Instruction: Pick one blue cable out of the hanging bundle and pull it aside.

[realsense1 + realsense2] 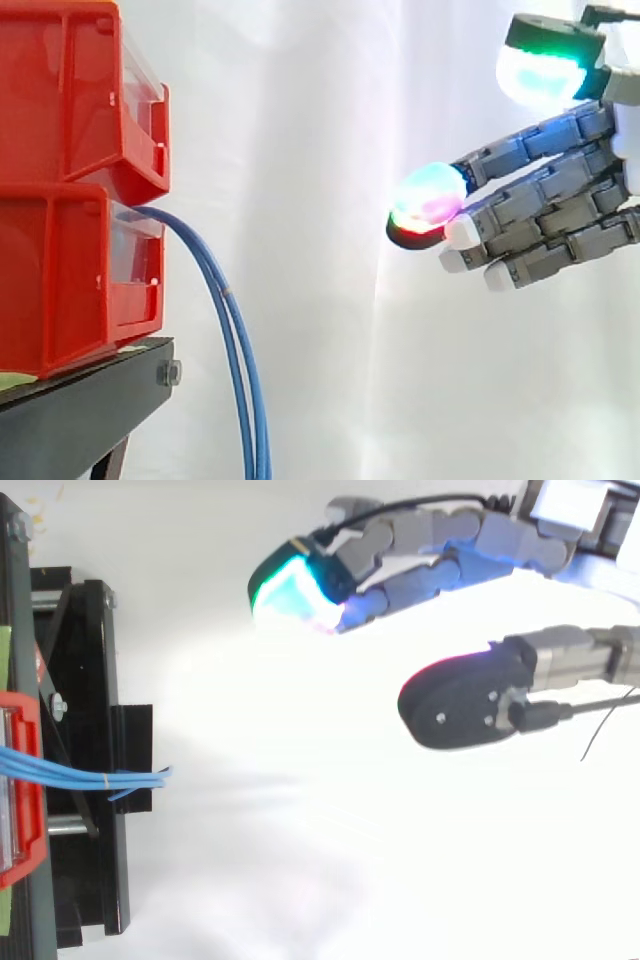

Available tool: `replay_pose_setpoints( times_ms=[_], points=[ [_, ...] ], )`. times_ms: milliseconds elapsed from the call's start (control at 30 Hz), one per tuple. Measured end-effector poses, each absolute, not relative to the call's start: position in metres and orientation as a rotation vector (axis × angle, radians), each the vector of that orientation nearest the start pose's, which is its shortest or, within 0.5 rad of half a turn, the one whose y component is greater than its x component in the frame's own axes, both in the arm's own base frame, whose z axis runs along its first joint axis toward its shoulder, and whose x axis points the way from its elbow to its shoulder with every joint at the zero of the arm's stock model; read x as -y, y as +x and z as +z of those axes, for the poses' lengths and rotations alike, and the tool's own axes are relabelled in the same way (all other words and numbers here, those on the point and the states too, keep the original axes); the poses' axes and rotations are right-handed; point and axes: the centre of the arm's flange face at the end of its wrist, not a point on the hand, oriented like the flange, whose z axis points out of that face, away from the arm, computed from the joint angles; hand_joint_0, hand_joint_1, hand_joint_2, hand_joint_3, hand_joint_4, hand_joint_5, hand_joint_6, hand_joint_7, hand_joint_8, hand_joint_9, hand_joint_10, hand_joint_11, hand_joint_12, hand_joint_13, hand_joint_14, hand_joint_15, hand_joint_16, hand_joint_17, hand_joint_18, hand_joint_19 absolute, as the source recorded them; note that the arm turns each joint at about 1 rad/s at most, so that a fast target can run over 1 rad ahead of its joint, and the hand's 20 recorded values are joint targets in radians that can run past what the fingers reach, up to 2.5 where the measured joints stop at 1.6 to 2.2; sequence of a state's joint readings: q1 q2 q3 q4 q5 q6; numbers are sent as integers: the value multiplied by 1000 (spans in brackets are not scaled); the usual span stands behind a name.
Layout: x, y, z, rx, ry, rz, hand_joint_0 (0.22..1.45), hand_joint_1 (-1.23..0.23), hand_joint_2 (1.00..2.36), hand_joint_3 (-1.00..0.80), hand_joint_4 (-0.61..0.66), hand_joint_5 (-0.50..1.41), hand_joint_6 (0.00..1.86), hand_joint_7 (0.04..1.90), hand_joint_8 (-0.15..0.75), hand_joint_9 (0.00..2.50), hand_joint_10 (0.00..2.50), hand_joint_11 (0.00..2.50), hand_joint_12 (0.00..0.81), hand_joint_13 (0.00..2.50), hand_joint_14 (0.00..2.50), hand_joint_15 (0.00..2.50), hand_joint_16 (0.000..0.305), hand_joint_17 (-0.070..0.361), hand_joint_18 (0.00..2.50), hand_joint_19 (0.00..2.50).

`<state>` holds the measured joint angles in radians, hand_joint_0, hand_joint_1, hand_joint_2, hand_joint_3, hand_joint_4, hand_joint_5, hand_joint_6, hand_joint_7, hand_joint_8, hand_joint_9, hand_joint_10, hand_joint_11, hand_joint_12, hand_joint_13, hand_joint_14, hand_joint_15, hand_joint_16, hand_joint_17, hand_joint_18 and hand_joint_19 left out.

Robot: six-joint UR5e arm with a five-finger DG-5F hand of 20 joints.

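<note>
Blue cables (236,365) come out of the front of the lower red bin (70,285), arc over and hang down just beside the edge of the black stand (85,405). From above you see the same bundle (90,775) running out past the stand, its strands lying close together and fanning a little at the end. Your hand (560,210) sits at the right, well apart from the cables, before the white curtain (310,120). Its fingers reach nearly straight toward the bins and lie side by side, with the thumb (545,60) held apart above them; nothing is between them. The leading fingertip (428,198) glows green and magenta. A second red bin (70,90) is stacked on the lower one.
</note>
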<state>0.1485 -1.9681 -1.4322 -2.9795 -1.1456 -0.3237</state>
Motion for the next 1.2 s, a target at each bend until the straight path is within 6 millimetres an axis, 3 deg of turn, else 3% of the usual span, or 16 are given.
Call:
replay_pose_setpoints(
  times_ms=[667, 900, 1200],
  points=[
    [84, 647, 344, -1228, 1099, 519, 504, -464, 1001, -485, 204, -175, 502, 721, 219, 485, 0, 0, 331, 122, 0, 31, 51, 114, 86, 211],
    [84, 666, 302, -1183, 1128, 503, 505, -466, 1000, -487, 214, -167, 502, 735, 223, 500, 0, 0, 331, 127, 0, 27, 51, 114, 91, 213],
    [74, 692, 267, -1125, 1088, 561, 504, -483, 1000, -494, 238, -154, 502, 760, 234, 525, 0, 0, 331, 159, 0, 28, 51, 114, 125, 206]
  ],
)
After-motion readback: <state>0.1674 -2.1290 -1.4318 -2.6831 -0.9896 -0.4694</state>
